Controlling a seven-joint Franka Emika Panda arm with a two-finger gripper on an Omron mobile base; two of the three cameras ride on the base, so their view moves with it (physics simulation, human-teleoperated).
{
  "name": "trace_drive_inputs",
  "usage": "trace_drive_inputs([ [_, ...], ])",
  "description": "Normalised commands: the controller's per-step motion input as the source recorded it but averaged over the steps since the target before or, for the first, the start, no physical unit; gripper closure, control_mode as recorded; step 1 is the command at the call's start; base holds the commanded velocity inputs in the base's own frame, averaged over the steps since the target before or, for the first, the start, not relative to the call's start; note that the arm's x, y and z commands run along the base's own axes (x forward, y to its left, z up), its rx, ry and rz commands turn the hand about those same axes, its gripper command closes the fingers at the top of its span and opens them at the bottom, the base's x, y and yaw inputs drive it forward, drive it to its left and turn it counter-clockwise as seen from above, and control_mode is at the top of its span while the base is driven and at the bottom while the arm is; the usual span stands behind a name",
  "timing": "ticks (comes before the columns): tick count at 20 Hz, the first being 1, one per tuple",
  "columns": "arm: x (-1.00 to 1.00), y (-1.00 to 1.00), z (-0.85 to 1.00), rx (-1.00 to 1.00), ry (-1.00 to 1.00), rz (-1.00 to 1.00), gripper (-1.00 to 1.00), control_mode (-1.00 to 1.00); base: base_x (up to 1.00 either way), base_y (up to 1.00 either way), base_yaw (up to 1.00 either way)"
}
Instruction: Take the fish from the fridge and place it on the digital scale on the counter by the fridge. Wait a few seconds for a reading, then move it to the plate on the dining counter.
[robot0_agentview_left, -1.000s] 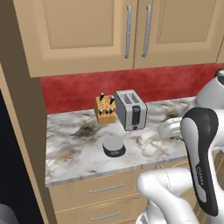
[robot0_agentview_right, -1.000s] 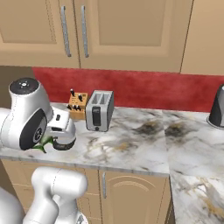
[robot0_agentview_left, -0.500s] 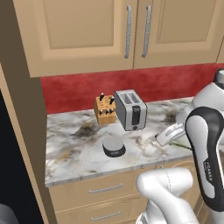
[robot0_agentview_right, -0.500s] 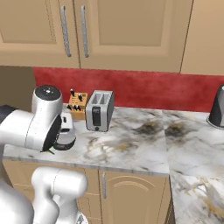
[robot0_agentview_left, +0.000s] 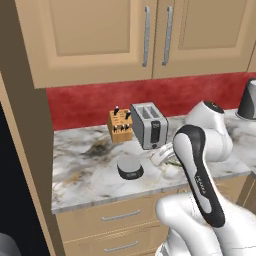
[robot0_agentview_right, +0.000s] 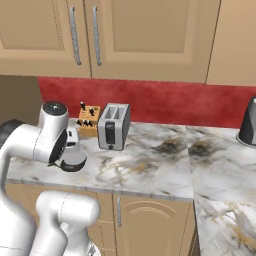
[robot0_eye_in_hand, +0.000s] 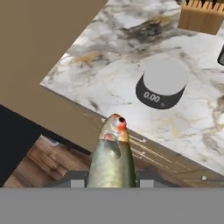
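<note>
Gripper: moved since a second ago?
Yes. In the left base view the gripper, shut on the fish, has swung left, closer to the toaster and scale.

Flat, even rendered light in all three views; no visible lamp and no hard glare. No dark shadow under the upper cabinets (robot0_agentview_left: 150, 40) falls along the top of the red wall (robot0_agentview_left: 200, 95). Marble counter (robot0_agentview_right: 150, 165) is bright and matte. Toaster (robot0_agentview_right: 114, 127) shows a dull sheen only. Base views are sharp. Hand view is sharp too; the fish (robot0_eye_in_hand: 112, 159) looks clear. Black strip at left edge unlit.
</note>
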Motion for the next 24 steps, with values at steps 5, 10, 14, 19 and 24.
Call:
trace_drive_inputs([
  [5, 0.86, 0.03, -0.49, -0.07, 0.00, 0.00, 1.00, -1.00, 0.00, 0.00, 0.00],
  [10, 0.67, 0.04, -0.31, -0.09, 0.00, 0.00, 1.00, -1.00, 0.00, 0.00, 0.00],
  [14, 0.22, 0.19, -0.39, -0.04, 0.00, 0.00, 1.00, -1.00, 0.00, 0.00, 0.00],
  [19, 0.10, 0.20, -0.38, -0.02, 0.00, 0.00, 1.00, -1.00, 0.00, 0.00, 0.00],
  [24, 0.18, 0.22, -0.35, -0.02, -0.03, 0.00, 1.00, -1.00, 0.00, 0.00, 0.00],
])
